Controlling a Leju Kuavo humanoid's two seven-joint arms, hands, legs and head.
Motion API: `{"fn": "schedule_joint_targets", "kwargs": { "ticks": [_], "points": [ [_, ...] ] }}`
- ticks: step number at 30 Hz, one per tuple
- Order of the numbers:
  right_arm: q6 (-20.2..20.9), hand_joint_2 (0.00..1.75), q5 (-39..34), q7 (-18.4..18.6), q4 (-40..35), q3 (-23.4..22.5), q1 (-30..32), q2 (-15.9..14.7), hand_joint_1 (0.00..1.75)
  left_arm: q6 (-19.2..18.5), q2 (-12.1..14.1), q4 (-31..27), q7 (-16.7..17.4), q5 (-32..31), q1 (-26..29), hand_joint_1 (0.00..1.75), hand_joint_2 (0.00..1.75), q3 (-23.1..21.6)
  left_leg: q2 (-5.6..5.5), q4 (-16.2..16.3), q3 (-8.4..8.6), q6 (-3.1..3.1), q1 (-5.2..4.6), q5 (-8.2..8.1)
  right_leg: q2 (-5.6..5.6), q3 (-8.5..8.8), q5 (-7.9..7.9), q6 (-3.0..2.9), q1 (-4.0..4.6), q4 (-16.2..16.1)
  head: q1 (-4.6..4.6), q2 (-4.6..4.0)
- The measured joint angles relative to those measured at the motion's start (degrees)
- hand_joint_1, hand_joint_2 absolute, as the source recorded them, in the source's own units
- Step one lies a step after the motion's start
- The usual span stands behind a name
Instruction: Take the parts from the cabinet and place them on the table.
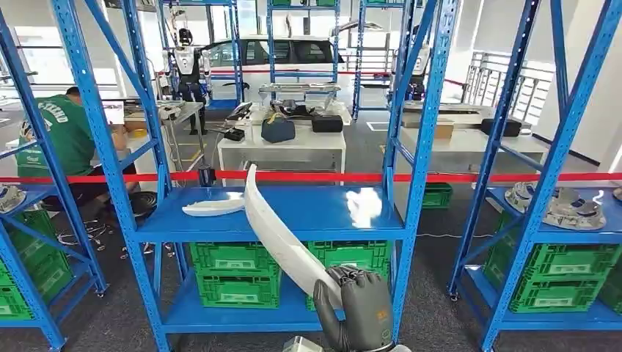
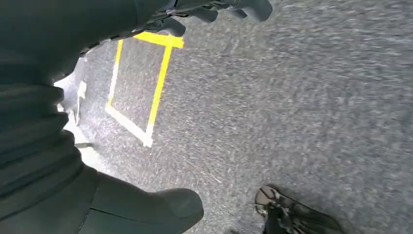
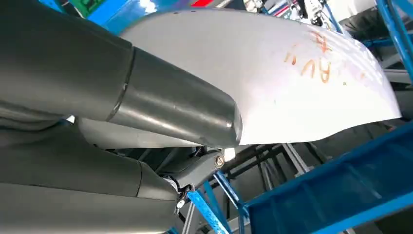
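Orange handwriting, roughly "AU", scrawled on the long white curved panel (image 3: 292,73). Gripped at its lower end by the right robot hand (image 1: 363,304), tilted up in front of the blue shelf (image 1: 323,213). Second white panel (image 1: 213,207) lying on that shelf. Left robot hand (image 2: 146,204) over grey floor (image 2: 292,107), grasp unclear.

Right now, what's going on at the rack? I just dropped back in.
The right hand grips one end of a long curved white panel and holds it up in front of the blue rack's middle shelf. The right wrist view shows orange marks on the panel's face. A second, smaller white part lies on that shelf, towards its left side. The left hand hangs over grey floor with yellow tape lines, holding nothing. A person in a green shirt crouches behind the racks at left.
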Motion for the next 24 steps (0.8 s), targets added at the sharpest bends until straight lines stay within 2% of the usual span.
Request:
{"fn": "schedule_joint_targets", "kwargs": {
  "ticks": [1, 2, 3, 5, 6, 7, 8, 9, 10, 11, 12, 13, 14, 15, 16, 17, 18, 20, 21, 22, 23, 24],
  "points": [
    [0.06, 0.00, 0.00, -0.02, 0.00, 0.15, -0.37, 0.02, 1.75, 0.02, -0.24, 0.04, 0.02, 0.06, -0.05, 0.00, 1.75, 0.24, 0.03, 0.42, -0.59, -0.28, -0.07, 0.41, -0.05, 3.98, -2.51, -0.60, 0.34, -5.45, 0.06, 0.00],
    [0.13, 0.00, 0.09, -0.07, -0.02, 0.26, -0.68, 0.02, 1.75, 0.20, -0.29, 0.04, -0.11, 0.18, -0.04, 0.00, 1.75, 0.55, 0.02, 0.75, -1.00, -0.64, -0.16, 0.90, -0.08, 5.32, -3.60, -0.75, 0.46, -8.60, 0.02, 0.00],
    [0.26, 0.00, 0.13, -0.09, -0.02, 0.37, -0.71, 0.00, 1.75, 0.29, -0.31, 0.07, -0.31, 0.29, -0.06, 0.00, 1.75, 0.81, 0.10, 0.58, -0.99, -1.03, -0.08, 1.41, 0.01, 4.90, -3.34, -0.82, 0.68, -8.57, 0.00, 0.00],
    [0.66, 0.00, 0.13, -0.07, 0.00, 0.66, -0.91, 0.00, 1.75, 0.29, -0.52, 0.09, -0.79, 0.53, -0.02, 0.00, 1.75, 1.14, 0.11, -0.11, -1.09, -1.85, 0.09, 2.61, 0.00, 4.37, -2.42, -1.55, 0.78, -8.59, 0.13, 0.00],
    [0.83, 0.00, 0.11, -0.04, 0.00, 0.74, -0.98, -0.02, 1.75, 0.18, -0.57, 0.11, -1.03, 0.53, 0.11, 0.00, 1.75, 1.18, 0.02, -0.35, -1.35, -2.15, 0.05, 3.05, -0.11, 3.79, -1.41, -1.97, 0.35, -9.11, 0.07, -0.02],
    [1.01, 0.00, 0.11, -0.07, 0.00, 0.88, -1.24, 0.00, 1.75, -0.18, -0.86, 0.22, -1.14, 0.37, 0.04, 0.00, 1.75, 1.18, -0.27, 1.15, -2.28, -2.57, 0.23, 0.28, -0.30, 3.08, -0.60, -2.35, 0.11, -9.40, 0.04, 0.00],
    [1.07, 0.00, 0.11, -0.02, -0.02, 0.96, -1.43, 0.02, 1.75, -0.20, -1.01, 0.28, -1.16, 0.13, 0.05, 0.00, 1.75, 1.18, -0.43, 4.19, -3.19, -2.91, 0.34, -3.62, -0.31, 2.34, 0.16, -2.60, 0.02, -9.41, -0.04, 0.00],
    [1.07, 0.00, 0.09, -0.04, -0.02, 1.03, -1.49, 0.02, 1.75, -0.26, -1.07, 0.33, -1.18, -0.06, 0.00, 0.00, 1.75, 1.18, -0.44, 8.10, -4.06, -3.28, 0.48, -7.01, -0.28, 1.47, 0.88, -2.53, -0.01, -9.40, -0.13, 0.00],
    [1.11, 0.00, -0.02, -0.02, 0.00, 1.05, -1.47, 0.02, 1.75, -0.35, -1.09, 0.33, -1.29, -0.39, -0.04, 0.00, 1.75, 1.18, -0.43, 12.11, -4.75, -3.57, 0.61, -9.61, -0.28, 0.57, 1.61, -2.49, -0.01, -9.35, -0.13, 0.00],
    [1.47, 0.00, -0.57, -0.02, 0.00, 1.14, -1.47, 0.02, 1.75, -0.44, -1.23, 0.33, -1.53, -0.66, -0.04, 0.00, 1.75, 1.18, -0.43, 15.95, -5.06, -3.84, 0.75, -10.76, -0.32, -0.46, 2.47, -2.39, -0.05, -9.30, -0.15, 0.00],
    [2.01, 0.00, -1.03, -0.02, 0.00, 1.25, -1.47, 0.02, 1.75, -0.50, -1.29, 0.33, -1.57, -0.74, -0.05, 0.00, 1.75, 1.18, -0.43, 17.35, -4.63, -4.00, 0.85, -10.07, -0.33, -1.30, 3.12, -2.26, -0.09, -9.28, -0.18, 0.00],
    [2.49, 0.00, -1.31, -0.02, 0.09, 1.44, -1.50, 0.02, 1.75, -0.50, -1.42, 0.33, -1.60, -0.87, -0.04, 0.00, 1.75, 1.18, -0.43, 16.90, -3.15, -4.08, 0.96, -7.75, -0.36, -2.38, 3.95, -2.06, -0.17, -9.21, -0.18, 0.00],
    [2.86, 0.00, -1.71, -0.02, 0.22, 1.64, -1.52, 0.04, 1.75, -0.50, -1.51, 0.35, -1.57, -1.01, -0.05, 0.00, 1.75, 1.18, -0.43, 14.31, -0.65, -4.18, 1.07, -5.56, -0.37, -3.38, 4.66, -1.81, -0.27, -9.12, -0.17, 0.00],
    [3.17, 0.00, -2.06, -0.02, 0.31, 1.82, -1.61, 0.09, 1.75, -0.50, -1.60, 0.35, -1.46, -1.36, -0.10, 0.00, 1.75, 1.18, -0.43, 10.15, 2.70, -4.23, 1.21, -4.36, -0.37, -4.22, 5.30, -1.54, -0.38, -8.96, -0.17, 0.00],
    [3.32, 0.00, -2.54, 0.00, 0.33, 1.97, -1.83, 0.13, 1.75, -0.41, -1.71, 0.35, -1.03, -2.12, -0.24, 0.00, 1.75, 1.16, -0.51, 4.53, 7.00, -4.25, 1.40, -5.24, -0.36, -4.71, 5.87, -1.19, -0.35, -8.62, -0.17, 0.00],
    [3.59, 0.00, -2.93, 0.17, 0.31, 1.99, -2.07, 0.26, 1.75, -0.30, -1.75, 0.33, -0.44, -3.23, -0.38, 0.00, 1.75, 0.97, -0.65, -0.55, 10.38, -4.05, 1.04, -7.80, -0.34, -5.32, 6.30, -0.76, -0.19, -8.47, -0.22, 0.00],
    [4.22, 0.00, -3.10, 0.44, 0.33, 2.10, -2.31, 0.50, 1.75, -0.24, -1.75, 0.35, 0.02, -4.42, -0.35, 0.00, 1.75, 0.63, -0.93, -1.44, 10.38, -3.04, 0.79, -8.31, -0.43, -5.36, 6.94, -0.38, -0.21, -8.54, -0.13, 0.00],
    [5.80, 0.00, -3.13, 1.29, 0.31, 2.43, -2.67, 1.01, 1.75, -0.15, -1.77, 0.37, 0.57, -5.66, -0.27, 0.00, 1.75, -0.11, -0.84, -1.26, 9.25, -2.10, 0.46, -7.61, -0.46, -5.35, 8.27, 0.39, -0.33, -9.17, -0.11, 0.00],
    [6.40, 0.00, -3.10, 1.57, 0.33, 2.49, -2.54, 1.14, 1.75, -0.15, -1.79, 0.37, 0.52, -5.27, -0.15, 0.00, 1.75, -0.15, -0.76, -1.48, 8.81, -1.42, 0.59, -6.90, -0.44, -5.56, 8.82, 0.86, -0.40, -9.45, -0.13, 0.00],
    [6.77, 0.00, -3.08, 1.75, 0.35, 2.56, -2.43, 1.18, 1.75, -0.17, -1.79, 0.37, 0.39, -4.85, -0.23, 0.00, 1.75, -0.15, -0.41, -1.52, 8.44, -0.77, 0.76, -6.19, -0.37, -6.10, 7.12, 1.12, -0.62, -8.63, -0.13, -0.02],
    [7.15, 0.00, -3.19, 1.84, 0.35, 2.58, -2.42, 1.18, 1.75, -0.17, -1.79, 0.37, 0.26, -4.63, -0.24, 0.00, 1.75, -0.15, -0.37, -1.50, 7.74, -0.17, 0.73, -5.49, -0.32, -7.05, 3.28, 1.31, -0.62, -5.95, -0.07, -0.02],
    [7.28, 0.00, -3.56, 1.90, 0.35, 2.58, -2.41, 1.18, 1.75, -0.17, -1.77, 0.37, 0.17, -4.63, -0.24, 0.00, 1.75, -0.17, -0.35, -1.38, 6.86, -0.03, 0.68, -4.76, -0.29, -8.32, -0.60, 1.45, -0.55, -1.76, 0.02, -0.02]
  ]
}}
